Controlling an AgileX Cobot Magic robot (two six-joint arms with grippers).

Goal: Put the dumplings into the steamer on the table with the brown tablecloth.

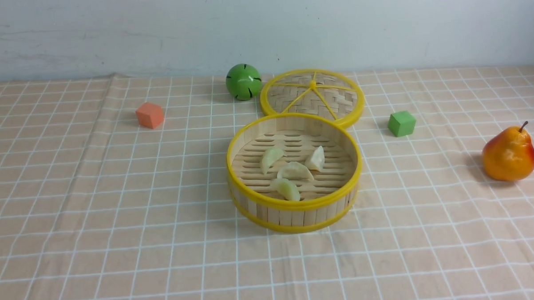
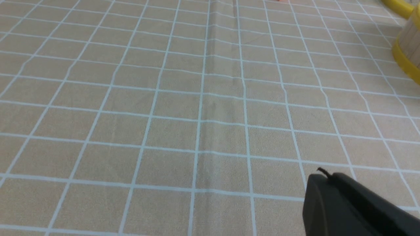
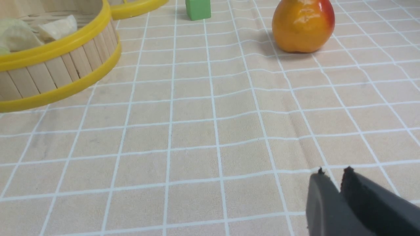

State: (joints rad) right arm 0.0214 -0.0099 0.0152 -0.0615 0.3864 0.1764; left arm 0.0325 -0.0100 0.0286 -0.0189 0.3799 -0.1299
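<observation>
i see a staged test bench: bare pale wall (image 1: 378, 22), gridded cloth (image 1: 118, 217) over the worktop (image 1: 475, 249), toy props.

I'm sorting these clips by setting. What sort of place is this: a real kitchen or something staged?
Most likely a staged tabletop test setup, not a kitchen. A gridded tablecloth runs up to a bare pale wall, and the props are toy-like: dumplings in a bamboo steamer, coloured cubes, a glossy pear.

Four pale dumplings (image 1: 293, 172) — inside steamer (image 1: 295, 206), mid-table.
</observation>
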